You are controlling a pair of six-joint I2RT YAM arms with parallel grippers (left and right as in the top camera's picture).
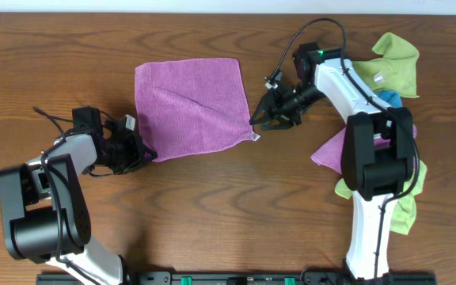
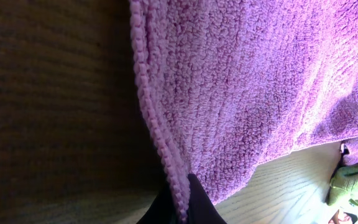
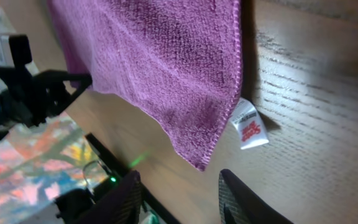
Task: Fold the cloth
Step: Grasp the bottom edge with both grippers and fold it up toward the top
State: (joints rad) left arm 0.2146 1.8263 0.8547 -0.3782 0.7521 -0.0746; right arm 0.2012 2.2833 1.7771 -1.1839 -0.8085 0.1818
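Cloth: the cloth [image 1: 192, 103] lay spread flat on the table [image 1: 212, 214], left of centre, in the far half. It sat a bit rotated, w/ a faint diagonal crease across it.
Tag: white tag [image 3: 248, 124] hung off the cloth's near-right corner and lay on bare wood just beside the hem.
L arm: base at near left, elbow folded back. Forearm ran low over the table twd the right, wrist aimed at the cloth's near-left corner.
L gripper: left gripper [image 1: 143, 153] was clenched on the cloth at that near-left corner. In the wrist view the hem ran down into the dark fingers [image 2: 199, 206] and was pinched there.
R arm: base at near right, upper link upright. Arm reached far, then bent back left, forearm angled down twd the cloth's right edge.
R gripper: right gripper [image 3: 179, 180] was released, fingers apart w/ nothing between them. The cloth's near-right corner lay just ahead of the gap, over bare wood; couldn't tell any contact.
Other cloths: lime-green cloth [image 1: 394, 59] at far right, blue cloth [image 1: 388, 99] just near of it, bunched purple cloth [image 1: 327, 154] beside the R arm's upright link. All were well apart from the spread cloth.
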